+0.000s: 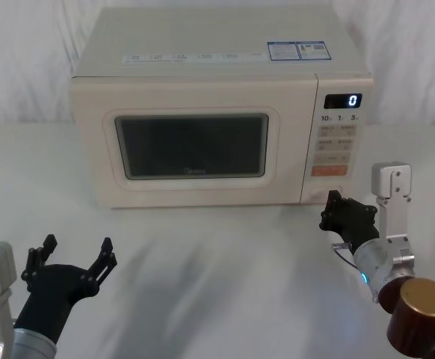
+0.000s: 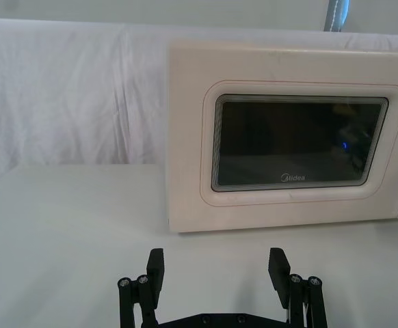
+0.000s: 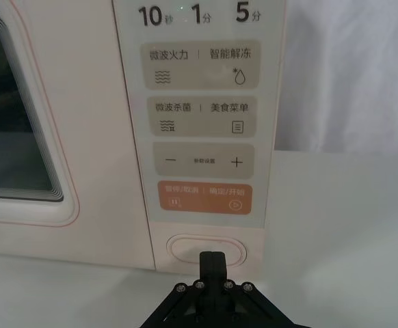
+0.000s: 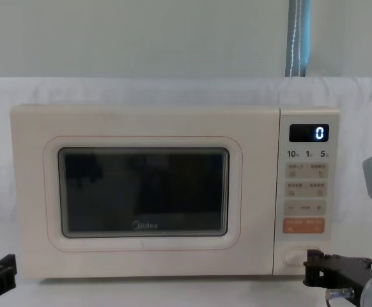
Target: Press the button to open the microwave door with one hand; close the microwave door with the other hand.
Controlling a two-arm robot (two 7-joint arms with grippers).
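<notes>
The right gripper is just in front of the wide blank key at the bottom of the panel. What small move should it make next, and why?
Probably a short push straight forward. The right gripper has its jaws closed together, lined up with the button, and the microwave door looks fully shut. Contact cannot be confirmed. The left gripper waits open, low, in front of the door's left side.

At lower right, the black right hand (image 1: pixel 338 212) is showing a silver wrist glowing blue; the left hand (image 1: pixel 72 262) is black too.

Right gripper (image 1: pixel 335 212) extended forward, fingers (image 3: pixel 212 263) pressed together, wrist ring glowing blue. Left gripper (image 1: pixel 76 253) held low, fingers spread wide.
</notes>
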